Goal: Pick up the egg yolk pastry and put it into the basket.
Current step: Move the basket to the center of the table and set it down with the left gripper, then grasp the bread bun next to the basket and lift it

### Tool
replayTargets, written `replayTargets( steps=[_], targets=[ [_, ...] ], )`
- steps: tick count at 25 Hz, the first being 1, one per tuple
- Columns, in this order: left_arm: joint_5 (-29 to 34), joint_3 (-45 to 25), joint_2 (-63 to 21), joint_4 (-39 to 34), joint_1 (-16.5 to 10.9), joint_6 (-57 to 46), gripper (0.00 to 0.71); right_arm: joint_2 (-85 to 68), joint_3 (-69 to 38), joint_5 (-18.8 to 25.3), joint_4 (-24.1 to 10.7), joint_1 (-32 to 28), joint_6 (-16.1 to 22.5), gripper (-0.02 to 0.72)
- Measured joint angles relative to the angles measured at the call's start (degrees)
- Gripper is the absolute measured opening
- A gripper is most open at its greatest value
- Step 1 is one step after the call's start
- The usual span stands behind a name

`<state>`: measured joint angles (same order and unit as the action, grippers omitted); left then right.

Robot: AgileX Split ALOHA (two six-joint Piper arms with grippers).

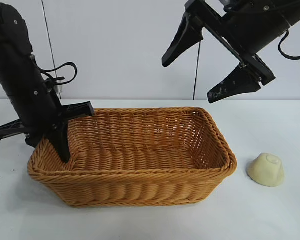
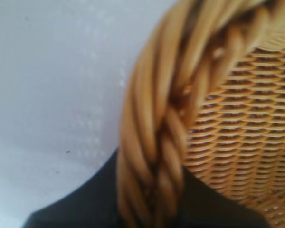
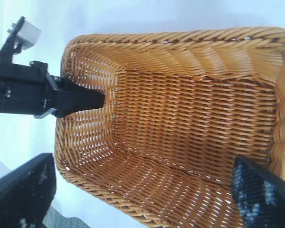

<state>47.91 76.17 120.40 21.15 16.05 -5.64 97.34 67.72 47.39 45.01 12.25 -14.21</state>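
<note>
Exterior view is showing me the basket point(image 1: 135, 160) standing in the middle of the white table point(image 1: 270, 220), and the egg yolk pastry point(image 1: 266, 170) is lying on the table to the right of it, near the basket's right end but apart from it. Nothing is touching the pastry. My left claw point(image 1: 60, 137) is pointing steeply down at the basket's left end, and its fingers are clenching on the braided rim there: one finger is reaching down inside the wall, and the left wrist view is showing the thick braid point(image 2: 156, 142) passing between the jaws. My right claw point(image 1: 210, 62) is hanging in the air above the basket's right part, released, with its two fingers standing wide apart and holding nothing. From the right wrist view I am looking down into the basket, where only the woven bottom is showing.
</note>
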Motion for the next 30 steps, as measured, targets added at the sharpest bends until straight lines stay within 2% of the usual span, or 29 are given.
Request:
replayTargets(
  steps=[6,8,9,12,13,15,17,21,30],
  targets=[
    [-0.94,0.02,0.0,0.56,0.0,0.38,0.112,0.0,0.0,0.25,0.0,0.0,0.0,0.694],
    [-1.2,0.02,0.0,0.56,0.0,0.38,0.149,0.0,0.0,0.25,-0.05,0.0,0.0,0.694],
    [-1.43,0.02,0.0,0.69,0.0,0.38,0.213,0.0,0.0,0.31,-0.05,0.0,0.0,0.694],
    [-1.35,0.02,0.0,0.85,0.0,0.38,0.505,0.0,0.0,0.43,-0.05,0.0,0.0,0.694],
    [-1.12,0.02,0.0,0.87,0.0,0.38,0.577,0.0,0.0,0.43,-0.05,0.0,0.0,0.694],
    [-0.34,0.02,0.0,0.87,0.0,0.38,0.645,0.0,0.0,0.43,-0.05,0.0,0.0,0.694],
    [0.61,0.02,0.0,0.86,0.0,0.38,0.675,0.0,0.0,0.43,-0.05,0.0,0.0,0.694],
    [5.12,1.62,0.0,0.47,0.0,0.38,0.69,0.0,0.0,0.43,-0.05,0.0,0.0,0.694],
    [16.51,14.08,-3.6,-2.24,0.0,0.38,0.694,0.0,0.0,0.43,-0.05,0.0,0.0,0.694]
  ],
)
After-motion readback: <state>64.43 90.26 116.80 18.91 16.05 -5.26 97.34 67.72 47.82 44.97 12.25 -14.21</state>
